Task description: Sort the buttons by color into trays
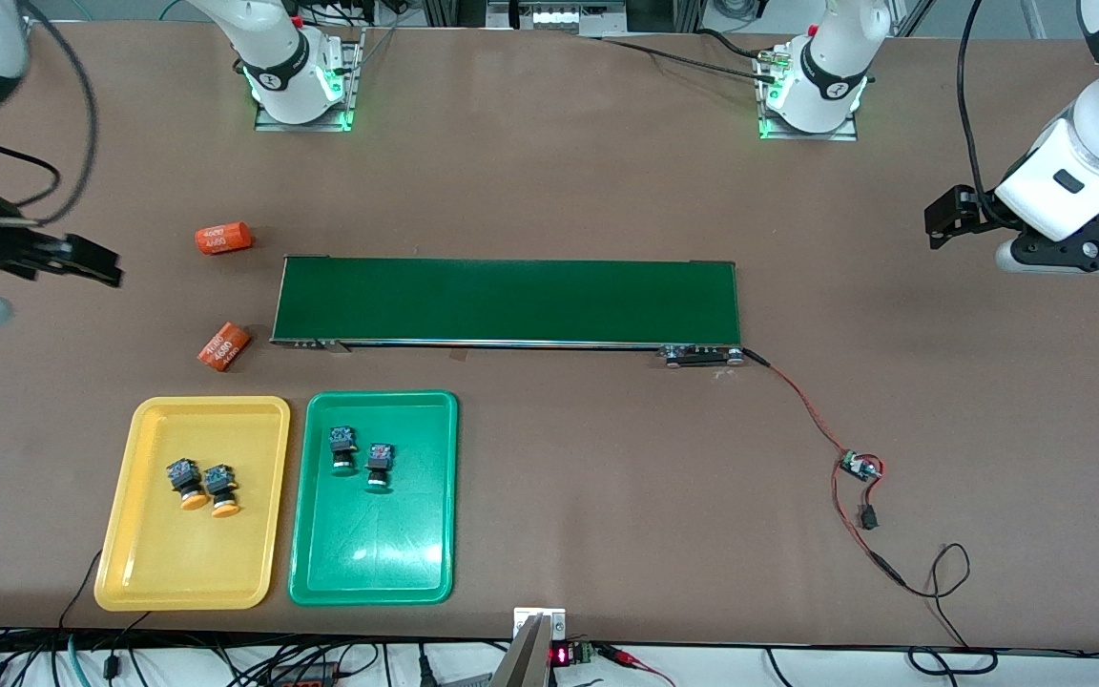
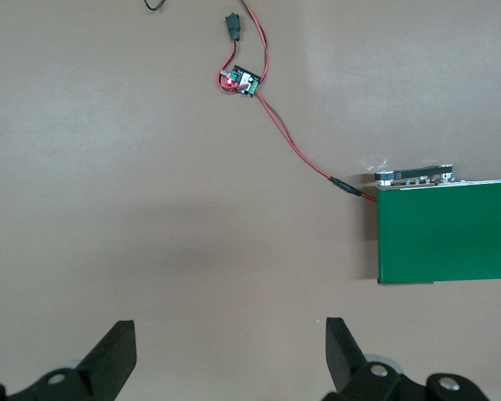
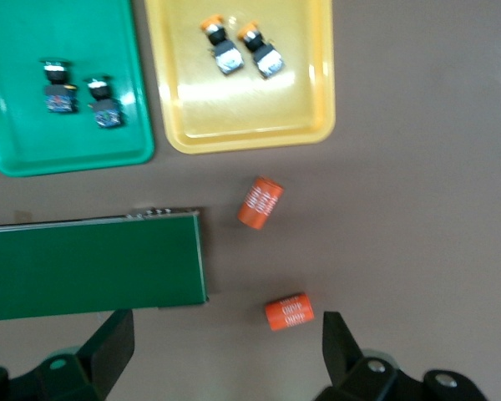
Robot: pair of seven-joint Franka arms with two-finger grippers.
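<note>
Two yellow-capped buttons [image 1: 186, 482] [image 1: 221, 490] lie side by side in the yellow tray [image 1: 177, 563]. Two green-capped buttons [image 1: 343, 448] [image 1: 379, 467] lie in the green tray [image 1: 373, 553] beside it. The right wrist view shows both trays [image 3: 242, 125] [image 3: 33, 150] with their buttons [image 3: 221, 46] [image 3: 57, 83]. My right gripper [image 1: 92, 262] [image 3: 225, 322] hangs open and empty over the table at the right arm's end, above an orange cylinder. My left gripper [image 1: 950, 218] [image 2: 231, 334] hangs open and empty over bare table off the left arm's end of the conveyor.
A long dark green conveyor belt [image 1: 509, 301] [image 2: 447, 234] [image 3: 92, 267] lies across the middle. Two orange cylinders [image 1: 224, 238] [image 1: 224, 346] lie near its right-arm end. A red-black cable runs from the belt to a small circuit board [image 1: 860, 467] [image 2: 240, 81].
</note>
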